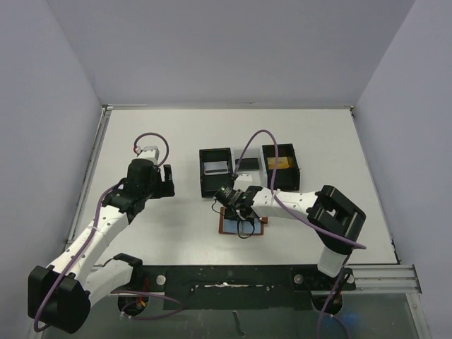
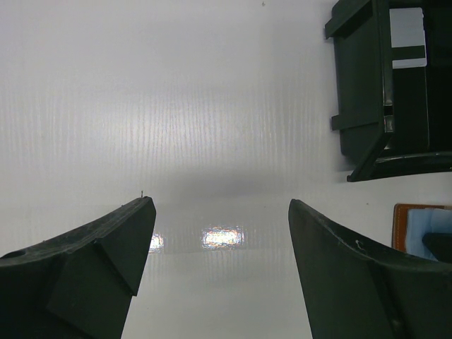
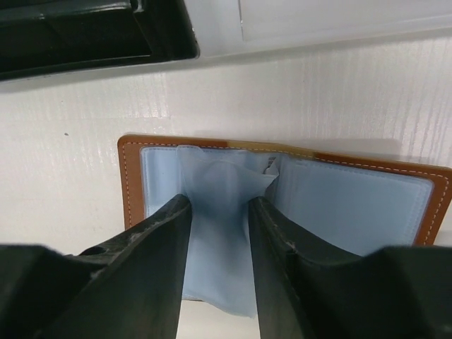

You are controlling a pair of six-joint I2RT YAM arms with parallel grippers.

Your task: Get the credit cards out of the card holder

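Note:
The brown leather card holder [image 1: 227, 227] lies open on the table just in front of the tray. In the right wrist view its brown rim [image 3: 130, 185] frames blue-grey pockets. My right gripper [image 1: 237, 205] is down over it. Its fingers [image 3: 219, 203] stand close together with a loose, buckled blue pocket sleeve [image 3: 220, 176] pressed between them. No card face shows in the sleeve. My left gripper [image 1: 169, 181] is wide open and empty [image 2: 220, 205] over bare table to the left of the tray. A corner of the card holder [image 2: 406, 224] shows at the right edge of its view.
A black-and-white three-compartment tray [image 1: 200, 175] stands behind the card holder. It holds a grey-white card [image 1: 215, 167] on the left and a yellow card [image 1: 280, 163] on the right. The tray's left end [image 2: 360, 92] is near my left gripper, and its black wall [image 3: 92, 35] is beyond the card holder.

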